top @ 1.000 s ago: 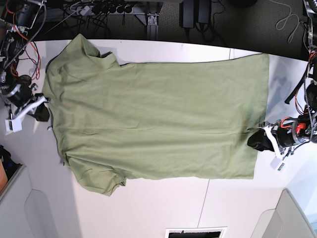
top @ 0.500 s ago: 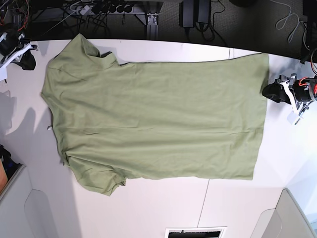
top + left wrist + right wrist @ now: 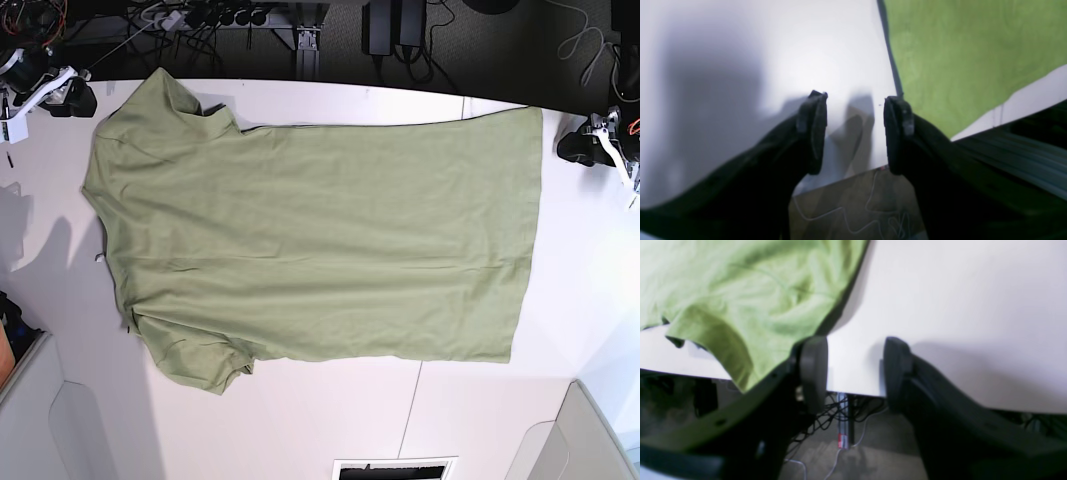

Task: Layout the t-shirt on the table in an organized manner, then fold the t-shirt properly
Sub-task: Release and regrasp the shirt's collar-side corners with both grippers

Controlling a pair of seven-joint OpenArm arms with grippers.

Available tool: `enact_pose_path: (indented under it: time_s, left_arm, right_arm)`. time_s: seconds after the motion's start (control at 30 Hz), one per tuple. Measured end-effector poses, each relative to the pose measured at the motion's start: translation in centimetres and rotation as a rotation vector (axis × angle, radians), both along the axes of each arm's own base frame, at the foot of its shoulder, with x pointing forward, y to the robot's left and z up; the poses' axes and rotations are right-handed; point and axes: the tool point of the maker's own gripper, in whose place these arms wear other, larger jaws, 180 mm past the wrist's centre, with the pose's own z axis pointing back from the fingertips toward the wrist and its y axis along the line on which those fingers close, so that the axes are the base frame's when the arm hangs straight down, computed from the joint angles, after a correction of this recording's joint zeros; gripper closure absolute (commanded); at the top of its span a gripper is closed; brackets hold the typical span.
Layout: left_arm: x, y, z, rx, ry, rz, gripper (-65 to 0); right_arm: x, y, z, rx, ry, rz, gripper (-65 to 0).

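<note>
The olive-green t-shirt lies spread flat across the white table, collar and sleeves to the left, hem to the right. A small white tag shows at its left edge. My right gripper hovers open and empty at the far left corner, beside the upper sleeve; in the right wrist view the sleeve lies left of its fingers. My left gripper is open and empty off the hem's far corner; in the left wrist view the shirt lies to its right.
Cables and power strips run behind the table's far edge. Grey bins stand at the near left and near right. A dark slot sits at the front edge. A thin seam crosses the tabletop.
Both arms have moved from the shirt's left and right edges toward the table's far corners. The shirt has stayed flat and has not shifted.
</note>
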Motion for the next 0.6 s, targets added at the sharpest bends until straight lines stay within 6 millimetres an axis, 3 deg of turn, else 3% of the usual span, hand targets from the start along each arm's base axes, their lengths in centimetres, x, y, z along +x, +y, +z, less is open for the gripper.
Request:
enact_pose_path:
  time_s: [0.23,0.6]
  left_arm:
    - [-0.2,-1.2,-0.5,-0.043,0.004,0.006,-30.6]
    - [-3.4,-3.1,-1.1,-0.064,0.087,-0.068,-30.5]
  right_arm:
    - [-0.7,3.1,-1.3,0.058,0.045,0.05,-27.2]
    - [-0.6,8.7,-2.1,0.152,0.048,0.189,-27.2]
